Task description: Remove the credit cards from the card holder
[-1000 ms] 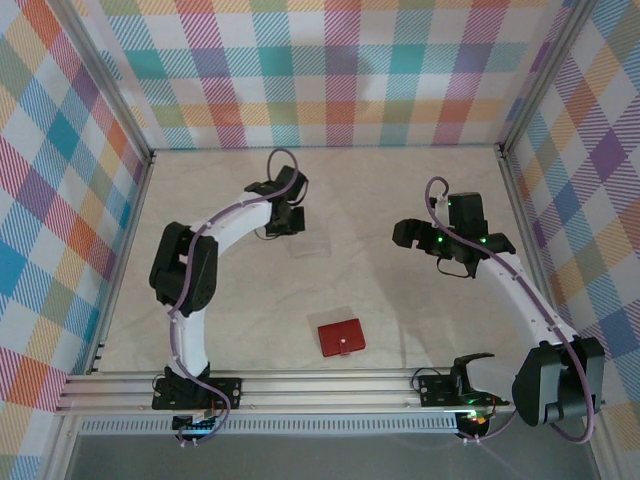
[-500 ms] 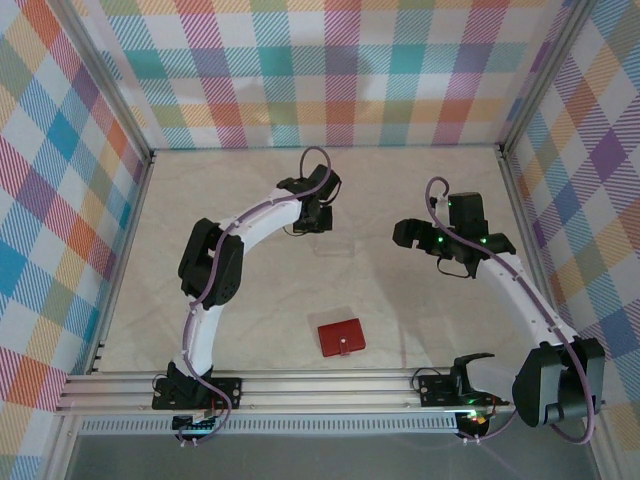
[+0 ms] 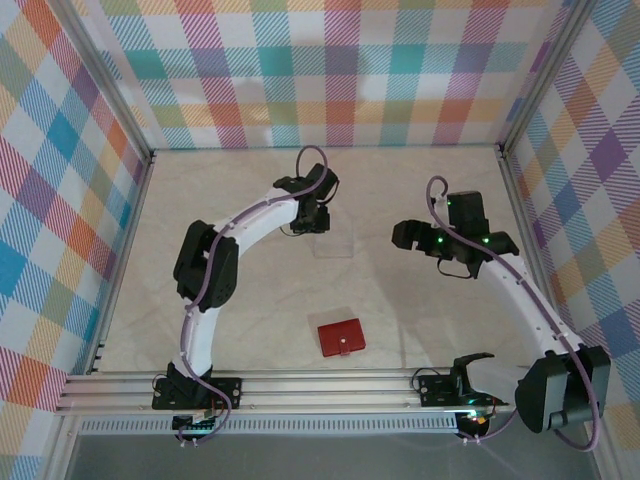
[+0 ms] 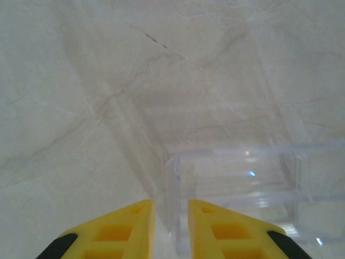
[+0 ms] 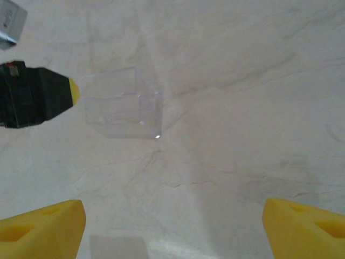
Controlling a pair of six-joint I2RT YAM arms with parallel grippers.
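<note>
– Yellow fingers (image 4: 121, 229) of the left gripper (image 4: 171, 204) are standing a narrow gap apart, gripping nothing, just beside the clear plastic box (image 4: 248, 186).
– And the right gripper (image 5: 172, 206)?
– Gaping wide, empty, hovering apart from that box. The overhead view is showing the small flat red card holder (image 3: 341, 337) lying closed, well apart from the box, toward the arm bases.

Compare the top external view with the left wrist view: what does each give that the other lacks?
Top external: the closed red card holder, the right gripper and the plaid walls. Left wrist: the left gripper up close, its yellow fingers slightly apart with nothing between them. Shared: the clear plastic box and the pale marbled table.
</note>
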